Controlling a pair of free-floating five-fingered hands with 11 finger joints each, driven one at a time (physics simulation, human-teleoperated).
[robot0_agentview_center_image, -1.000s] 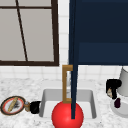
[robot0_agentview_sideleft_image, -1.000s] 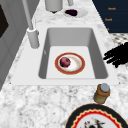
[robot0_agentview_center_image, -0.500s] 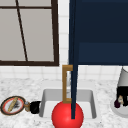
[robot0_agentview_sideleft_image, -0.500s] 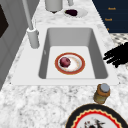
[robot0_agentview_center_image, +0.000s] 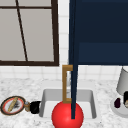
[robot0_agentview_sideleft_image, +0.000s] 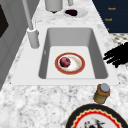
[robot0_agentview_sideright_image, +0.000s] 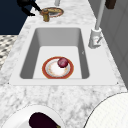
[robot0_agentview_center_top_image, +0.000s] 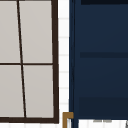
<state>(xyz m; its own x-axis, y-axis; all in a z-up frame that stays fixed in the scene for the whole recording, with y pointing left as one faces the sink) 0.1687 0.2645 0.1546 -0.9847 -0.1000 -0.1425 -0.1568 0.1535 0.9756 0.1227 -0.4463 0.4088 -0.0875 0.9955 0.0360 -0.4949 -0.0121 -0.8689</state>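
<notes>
The left hand (robot0_agentview_sideleft_image: 117, 55) hangs over the front edge of the worktop (robot0_agentview_sideleft_image: 30, 100), beside the sink (robot0_agentview_sideleft_image: 100, 50). Its fingers (robot0_agentview_sideleft_image: 108, 55) are spread and fairly straight, and they hold nothing. In the right side view the hand (robot0_agentview_sideright_image: 25, 5) reaches out towards a small brown jar (robot0_agentview_sideright_image: 45, 15) with a grey lid. The jar stands upright just past the fingertips and, as far as that view shows, apart from them. In the front view the jar (robot0_agentview_center_image: 27, 106) sits just beside the hand (robot0_agentview_center_image: 35, 107), on the side away from the sink.

A patterned plate (robot0_agentview_sideright_image: 53, 11) with a red rim lies on the worktop just beyond the jar, further from the fingers. Its place beside the basin suggests it was set down as used crockery.

Below and to the side of the fingers, on the sink floor, lies a red-rimmed plate (robot0_agentview_sideleft_image: 79, 68) carrying a dark red round fruit (robot0_agentview_sideleft_image: 65, 62). The fruit sits off-centre and the plate's rim keeps it from rolling.

A dark shape at the right edge of the front view may be the right hand (robot0_agentview_center_image: 126, 96). It sits by a grey canister (robot0_agentview_center_image: 123, 81) and a white plate (robot0_agentview_sideleft_image: 82, 12) with an aubergine (robot0_agentview_sideleft_image: 71, 12), but too little shows to be sure.
</notes>
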